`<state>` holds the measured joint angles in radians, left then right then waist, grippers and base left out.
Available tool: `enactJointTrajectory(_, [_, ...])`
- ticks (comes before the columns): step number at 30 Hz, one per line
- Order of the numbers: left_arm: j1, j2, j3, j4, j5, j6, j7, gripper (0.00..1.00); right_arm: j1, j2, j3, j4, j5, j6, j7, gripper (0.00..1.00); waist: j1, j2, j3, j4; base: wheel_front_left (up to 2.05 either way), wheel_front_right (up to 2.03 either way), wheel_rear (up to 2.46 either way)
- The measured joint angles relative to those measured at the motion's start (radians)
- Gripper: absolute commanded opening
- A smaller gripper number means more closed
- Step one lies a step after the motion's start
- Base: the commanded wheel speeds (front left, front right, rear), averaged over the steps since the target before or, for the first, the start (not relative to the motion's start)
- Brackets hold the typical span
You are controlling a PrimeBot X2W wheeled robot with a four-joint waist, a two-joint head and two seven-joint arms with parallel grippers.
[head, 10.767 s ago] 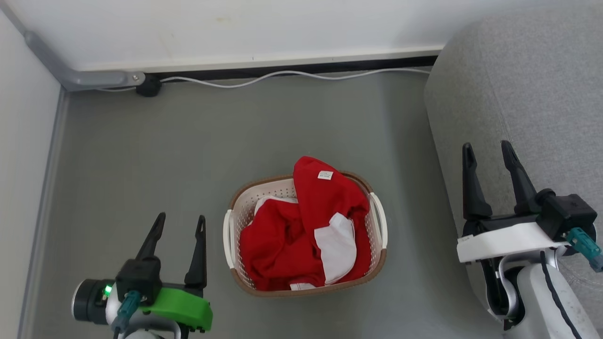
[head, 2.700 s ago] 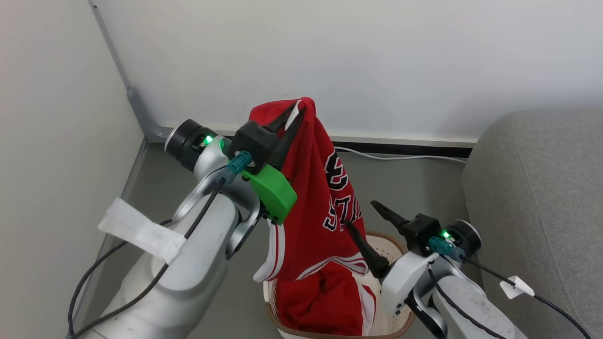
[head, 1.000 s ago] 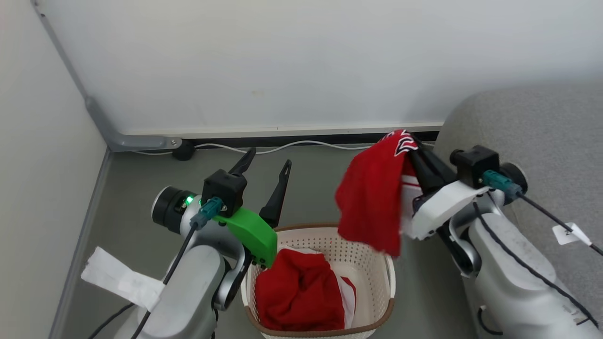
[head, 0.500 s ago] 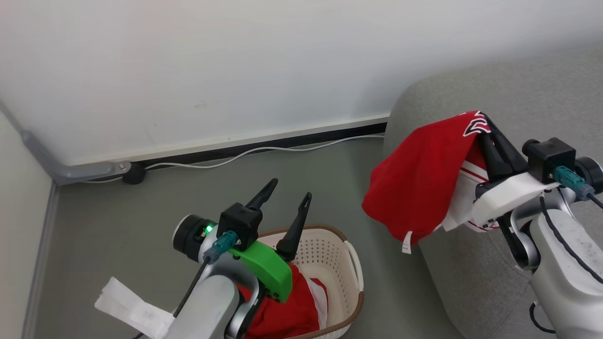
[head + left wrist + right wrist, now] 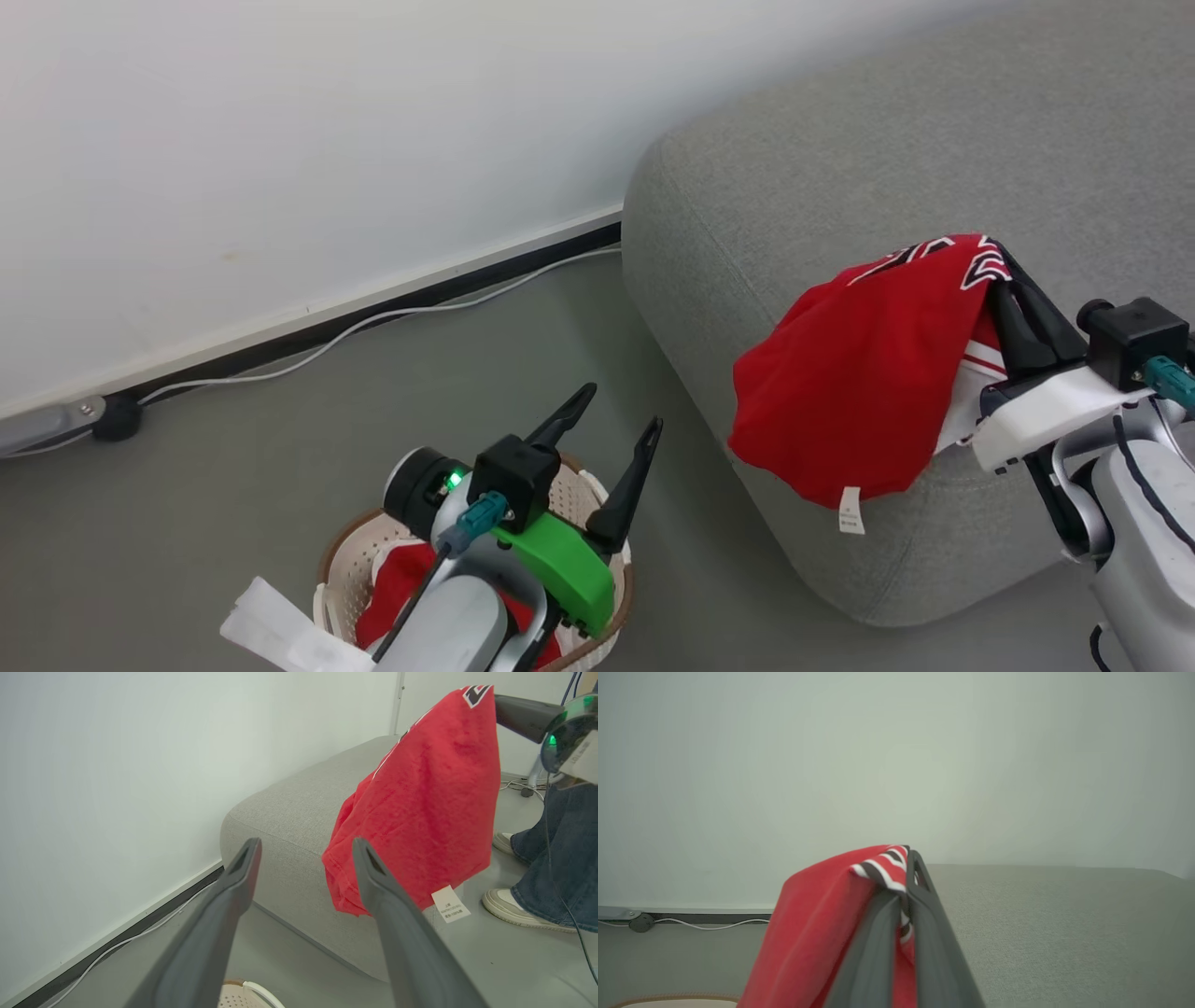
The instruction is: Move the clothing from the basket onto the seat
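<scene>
Head view: right gripper [image 5: 991,271] clamped on a soft red garment [image 5: 859,392] hanging at the rounded corner of the grey woven-fabric seat [image 5: 840,159], white label [image 5: 850,511] dangling; left gripper [image 5: 621,411] spread, empty, above the perforated cream basket [image 5: 341,569] holding a second red garment [image 5: 401,583]. Left wrist view: label print unreadable; a person's jeans and shoes [image 5: 556,868]. Right wrist view: red-white-black striped trim [image 5: 882,865] pinched between the fingers.
</scene>
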<state>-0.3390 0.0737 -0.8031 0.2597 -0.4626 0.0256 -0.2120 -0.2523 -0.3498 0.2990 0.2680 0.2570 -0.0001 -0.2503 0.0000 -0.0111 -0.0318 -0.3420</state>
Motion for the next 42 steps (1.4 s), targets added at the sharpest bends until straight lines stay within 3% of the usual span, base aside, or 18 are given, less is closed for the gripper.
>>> enactJointTrajectory(14, [-0.014, 0.000, -0.009, -0.020, 0.028, 0.012, 0.027, 1.00, -0.026, -0.041, -0.062, -0.019, 0.044, 0.009, 0.007, 0.00, 0.0000, 0.0000, 0.104, 0.007, 0.00, 0.00, 0.00])
enactJointTrajectory(20, [-0.068, 0.020, 0.034, -0.059, 0.043, 0.032, 0.043, 1.00, -0.177, -0.068, -0.073, -0.009, 0.043, 0.026, 0.043, 0.00, 0.0000, 0.0000, 0.172, 0.032, 0.00, 0.00, 0.00])
enactJointTrajectory(29, [-0.140, 0.042, 0.076, -0.129, 0.063, 0.051, 0.072, 1.00, -0.479, -0.113, -0.161, 0.037, 0.066, 0.025, 0.119, 0.00, 0.0000, 0.0000, 0.303, 0.080, 0.00, 0.00, 0.00])
enactJointTrajectory(42, [-0.244, 0.081, 0.090, -0.230, 0.130, 0.060, 0.114, 1.00, -0.757, -0.220, -0.288, 0.124, 0.096, -0.021, 0.178, 0.00, 0.0001, 0.0000, 0.486, 0.147, 0.00, 0.00, 0.00])
